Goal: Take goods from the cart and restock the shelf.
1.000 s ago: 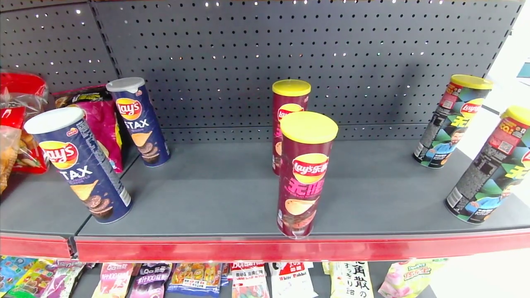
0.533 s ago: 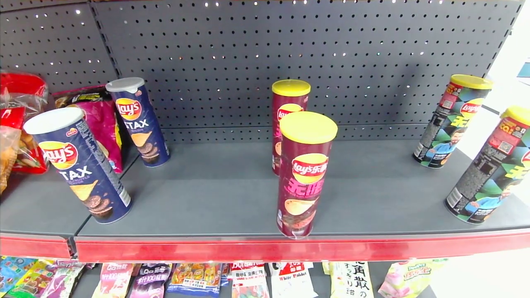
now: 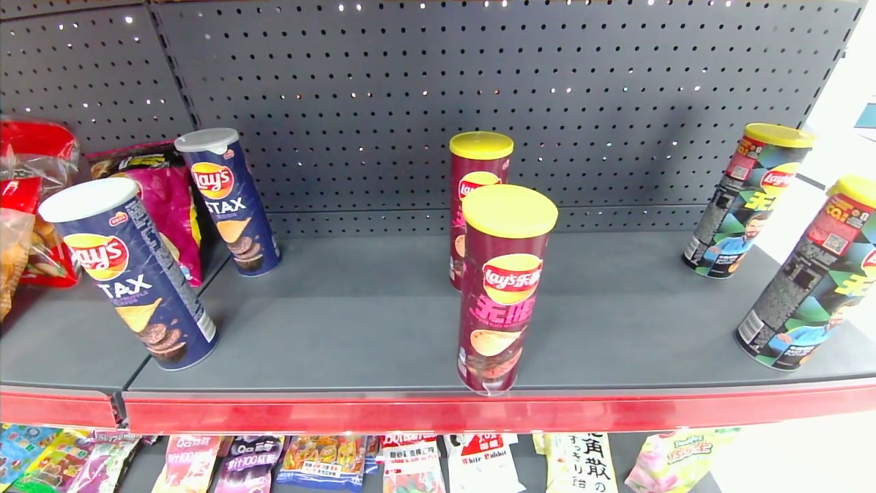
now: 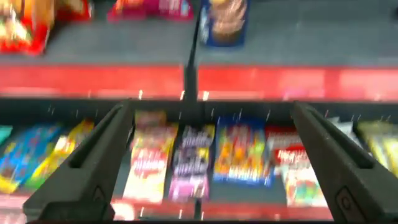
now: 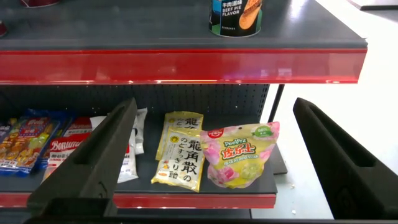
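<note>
Grey shelf (image 3: 383, 322) with a red front lip (image 3: 479, 414), and 6 chip cans standing on it in 3 pairs.

- **Middle:** near maroon can (image 3: 505, 287) right at the lip, covering most of the far maroon can (image 3: 479, 171). Yellow lids on both.
- **Left:** near blue can (image 3: 130, 274) and far blue can (image 3: 229, 202), white lids. Pink bag (image 3: 171, 212) tucked behind them, mostly hidden.
- **Right:** far black-and-green can (image 3: 746, 198) in full, near black-and-green can (image 3: 814, 274) clipped by the right edge.

Red bags (image 3: 27, 205) at the far left also cut off. From the head, just a strip of packet tops (image 3: 328, 462) on the lower shelf, chopped at the bottom.

More of that lower row from the wrists.

Left jaws spread wide, gripping nothing, low in front of the lower shelf. Between them a line of coloured packets (image 4: 186, 155), too hard to make out to say what kind. On the shelf above, the base of a blue can (image 4: 225, 25) and the bottoms of some bags, the rest cut off.

Right jaws wide too, also empty. Yellow pouch (image 5: 180, 149) and pink-green pouch (image 5: 239, 155) lying side by side and touching, with white packets (image 5: 140, 140) next to the yellow one, partly behind a finger. On the shelf above, only the bottom of a dark can (image 5: 236, 17) near the lip. Can't tell which of the 2 on the right.
</note>
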